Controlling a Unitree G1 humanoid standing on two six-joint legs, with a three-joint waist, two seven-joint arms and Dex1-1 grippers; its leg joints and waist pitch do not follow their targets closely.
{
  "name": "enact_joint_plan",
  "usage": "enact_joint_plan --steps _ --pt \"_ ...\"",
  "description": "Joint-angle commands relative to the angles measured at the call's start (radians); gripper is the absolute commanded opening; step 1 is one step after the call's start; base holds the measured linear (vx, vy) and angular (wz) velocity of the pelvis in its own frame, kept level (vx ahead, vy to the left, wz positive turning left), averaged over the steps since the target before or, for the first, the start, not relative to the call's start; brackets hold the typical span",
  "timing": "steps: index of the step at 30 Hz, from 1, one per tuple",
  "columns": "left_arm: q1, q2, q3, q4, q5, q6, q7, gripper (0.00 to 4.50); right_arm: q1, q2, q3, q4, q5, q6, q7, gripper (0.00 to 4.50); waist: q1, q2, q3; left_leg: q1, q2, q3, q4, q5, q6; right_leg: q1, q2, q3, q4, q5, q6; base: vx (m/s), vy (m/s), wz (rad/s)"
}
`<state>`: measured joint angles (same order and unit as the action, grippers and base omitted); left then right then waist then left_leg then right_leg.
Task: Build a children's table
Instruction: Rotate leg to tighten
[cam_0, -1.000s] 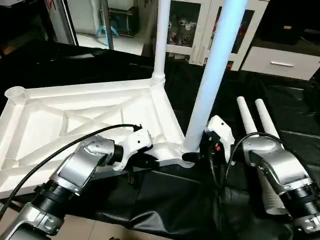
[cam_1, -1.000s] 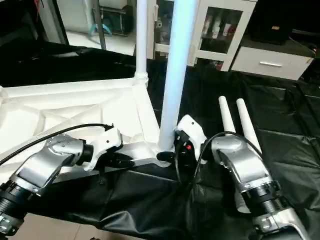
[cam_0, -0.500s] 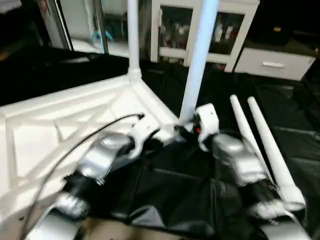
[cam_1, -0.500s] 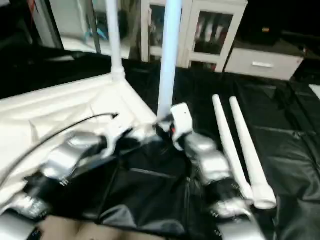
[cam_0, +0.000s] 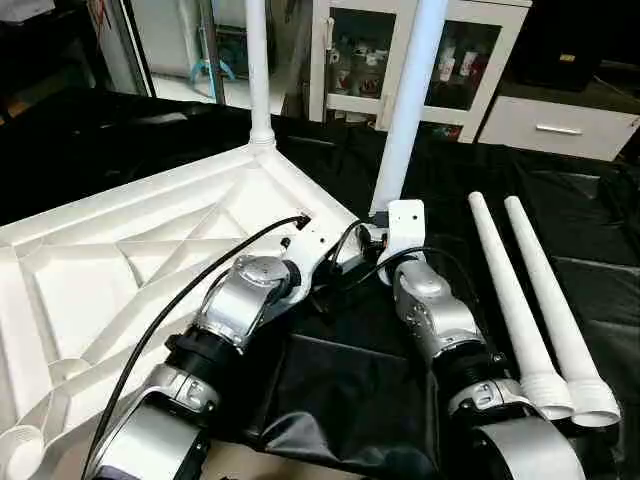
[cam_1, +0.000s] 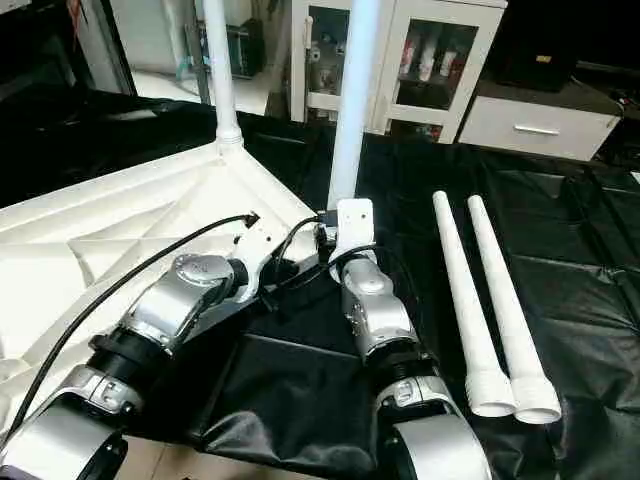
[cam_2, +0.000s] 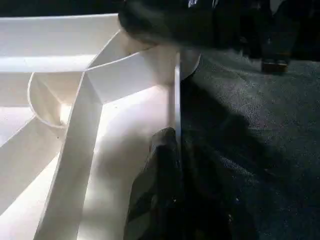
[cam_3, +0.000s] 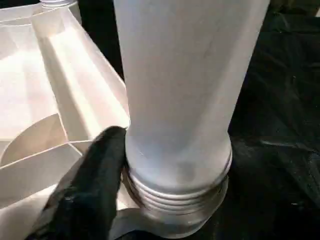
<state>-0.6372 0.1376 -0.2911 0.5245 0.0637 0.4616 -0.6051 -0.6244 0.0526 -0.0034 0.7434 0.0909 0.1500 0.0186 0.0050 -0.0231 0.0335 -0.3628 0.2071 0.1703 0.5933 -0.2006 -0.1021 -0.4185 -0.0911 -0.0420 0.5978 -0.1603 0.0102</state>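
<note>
I am looking down at the white tabletop (cam_0: 150, 250) lying underside-up on the black-covered work table (cam_0: 600, 260). Two legs are standing upright in its sockets: the far leg (cam_0: 257, 70) and the near leg (cam_0: 410, 100). My left gripper (cam_2: 175, 150) is pinching the tabletop's near rim beside that socket. My right gripper (cam_3: 145, 200) is pressing against the near leg's ribbed base; I cannot tell its spread. Two spare legs (cam_0: 530, 300) are lying side by side to the right, close together, leaving a narrow gap between.
</note>
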Motion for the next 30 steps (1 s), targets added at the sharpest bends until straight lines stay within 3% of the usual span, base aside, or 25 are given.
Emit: enact_joint_plan --steps 1,3,6,8,9,11,12,13,15,16,18,22,23,30 --pt "0.016 0.016 -0.012 -0.050 -0.009 -0.028 -0.038 0.00 0.016 -0.008 0.034 -0.057 0.033 0.031 0.099 3.57 0.004 -0.003 -0.055 -0.004 0.004 0.005 -0.079 -0.254 0.025 0.046 -0.027 0.020 -0.077 -0.322 -0.135 0.000 0.000 0.00" --pt "0.040 0.051 -0.028 -0.091 -0.013 -0.042 -0.098 0.00 0.033 -0.053 0.037 -0.121 0.056 0.066 0.179 3.80 0.003 -0.003 -0.054 -0.010 0.006 0.005 -0.078 -0.219 0.035 0.051 -0.026 0.021 -0.070 -0.261 -0.150 0.000 0.000 0.00" --pt "0.084 0.120 -0.060 -0.161 -0.027 -0.045 -0.208 0.00 0.074 -0.165 0.068 -0.240 0.087 0.146 0.370 4.15 0.008 0.002 -0.058 -0.004 0.008 0.008 -0.072 -0.170 0.055 0.051 -0.025 0.022 -0.060 -0.171 -0.192 0.000 0.000 0.00" --pt "0.098 0.144 -0.070 -0.185 -0.035 -0.037 -0.245 0.00 0.089 -0.210 0.085 -0.281 0.099 0.175 0.446 4.22 0.011 0.000 -0.058 -0.005 0.010 0.010 -0.069 -0.124 0.071 0.056 -0.024 0.022 -0.051 -0.097 -0.227 0.000 0.000 0.00" --pt "0.108 0.164 -0.080 -0.203 -0.040 -0.043 -0.279 0.00 0.104 -0.254 0.102 -0.315 0.108 0.194 0.510 4.26 0.014 0.004 -0.060 -0.002 0.009 0.010 -0.068 -0.116 0.075 0.058 -0.024 0.021 -0.049 -0.082 -0.234 0.052 0.014 0.01" --pt "0.115 0.177 -0.086 -0.214 -0.043 -0.048 -0.300 0.00 0.113 -0.283 0.114 -0.337 0.113 0.206 0.552 4.38 0.015 0.001 -0.060 0.000 0.010 0.014 -0.065 -0.078 0.091 0.058 -0.023 0.023 -0.044 -0.016 -0.260 0.000 0.000 0.00" --pt "0.126 0.201 -0.096 -0.236 -0.050 -0.049 -0.336 0.00 0.130 -0.333 0.132 -0.374 0.121 0.220 0.630 4.38 0.018 0.001 -0.060 0.001 0.009 0.013 -0.064 -0.081 0.093 0.060 -0.022 0.022 -0.044 -0.019 -0.262 0.000 0.000 0.00" --pt "0.137 0.228 -0.108 -0.260 -0.058 -0.046 -0.380 0.00 0.153 -0.396 0.161 -0.419 0.133 0.236 0.730 4.38 0.021 0.013 -0.059 0.002 0.011 0.013 -0.064 -0.080 0.095 0.060 -0.026 0.024 -0.041 -0.010 -0.270 0.000 0.000 0.00" --pt "0.155 0.271 -0.125 -0.300 -0.076 -0.050 -0.456 0.00 0.187 -0.491 0.202 -0.490 0.164 0.284 0.878 4.38 0.027 0.004 -0.058 0.003 0.013 0.013 -0.064 -0.097 0.101 0.065 -0.024 0.023 -0.043 -0.013 -0.270 0.000 0.000 0.00" --pt "0.158 0.277 -0.128 -0.307 -0.081 -0.048 -0.469 0.00 0.192 -0.506 0.209 -0.499 0.164 0.284 0.900 4.38 0.030 0.013 -0.056 0.003 0.014 0.014 -0.065 -0.104 0.102 0.062 -0.026 0.025 -0.043 -0.019 -0.272 0.000 0.000 0.00" --pt "0.161 0.283 -0.130 -0.315 -0.087 -0.046 -0.483 0.00 0.197 -0.521 0.217 -0.507 0.164 0.285 0.922 4.38 0.028 0.008 -0.056 0.006 0.013 0.016 -0.064 -0.124 0.100 0.059 -0.025 0.024 -0.047 -0.038 -0.276 0.000 0.000 0.00" --pt "0.170 0.313 -0.140 -0.366 -0.112 -0.023 -0.551 0.00 0.200 -0.565 0.251 -0.524 0.138 0.300 0.974 4.38 0.027 0.007 -0.047 0.008 0.016 0.013 -0.073 -0.217 0.047 0.052 -0.029 0.026 -0.063 -0.231 -0.238 0.000 0.000 0.00" --pt "0.170 0.315 -0.141 -0.370 -0.113 -0.022 -0.556 0.00 0.199 -0.567 0.254 -0.525 0.134 0.303 0.977 4.38 0.027 0.006 -0.047 0.010 0.015 0.013 -0.073 -0.223 0.037 0.052 -0.029 0.027 -0.064 -0.241 -0.231 0.000 0.000 0.00" --pt "0.173 0.329 -0.147 -0.390 -0.121 -0.009 -0.570 0.00 0.196 -0.562 0.278 -0.533 0.125 0.306 0.996 4.38 0.026 0.006 -0.054 0.007 0.012 0.012 -0.069 -0.160 0.047 0.058 -0.025 0.026 -0.051 -0.127 -0.251 0.000 0.000 0.00"
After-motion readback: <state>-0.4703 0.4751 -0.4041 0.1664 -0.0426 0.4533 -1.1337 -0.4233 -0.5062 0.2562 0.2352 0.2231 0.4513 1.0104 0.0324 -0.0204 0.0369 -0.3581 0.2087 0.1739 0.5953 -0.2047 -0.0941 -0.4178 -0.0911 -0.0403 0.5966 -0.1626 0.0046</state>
